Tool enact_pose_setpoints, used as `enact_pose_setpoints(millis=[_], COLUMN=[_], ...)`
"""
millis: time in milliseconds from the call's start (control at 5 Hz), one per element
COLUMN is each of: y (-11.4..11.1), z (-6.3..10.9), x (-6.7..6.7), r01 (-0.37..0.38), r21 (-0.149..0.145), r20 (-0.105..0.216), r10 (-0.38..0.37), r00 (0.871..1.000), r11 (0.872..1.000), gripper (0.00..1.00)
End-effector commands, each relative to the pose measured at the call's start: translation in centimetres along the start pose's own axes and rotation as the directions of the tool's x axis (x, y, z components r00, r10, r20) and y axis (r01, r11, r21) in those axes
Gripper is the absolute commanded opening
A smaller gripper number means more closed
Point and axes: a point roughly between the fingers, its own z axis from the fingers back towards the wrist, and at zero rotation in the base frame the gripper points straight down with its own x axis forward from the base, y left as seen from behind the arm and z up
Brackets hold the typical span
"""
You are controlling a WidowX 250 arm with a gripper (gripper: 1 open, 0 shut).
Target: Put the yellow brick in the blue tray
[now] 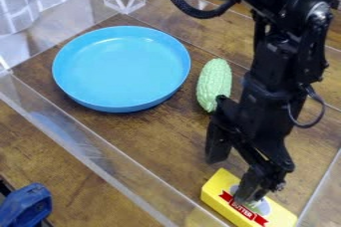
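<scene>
The yellow brick lies flat at the bottom right of the wooden table, its red-and-white label facing up. My gripper points straight down over it, open, with its black fingers spread wide. The nearer finger comes down over the label, and I cannot tell whether it touches. Nothing is held. The blue tray, a large round shallow dish, sits up and to the left, apart from the brick.
A bumpy green gourd lies between the tray and my arm, close to the tray's right rim. A clear plastic wall runs along the table's near edge. A blue object sits outside it at the bottom left.
</scene>
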Motion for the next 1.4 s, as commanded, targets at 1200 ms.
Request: enact_pose_setpoints(millis=[1200], y=[-3.6], z=[-0.2], x=[1.3], r01=[0.012], r21=[-0.015], r20=[-0.206], r10=[-0.015], r00=[0.978], r11=[1.0], gripper=[1.0])
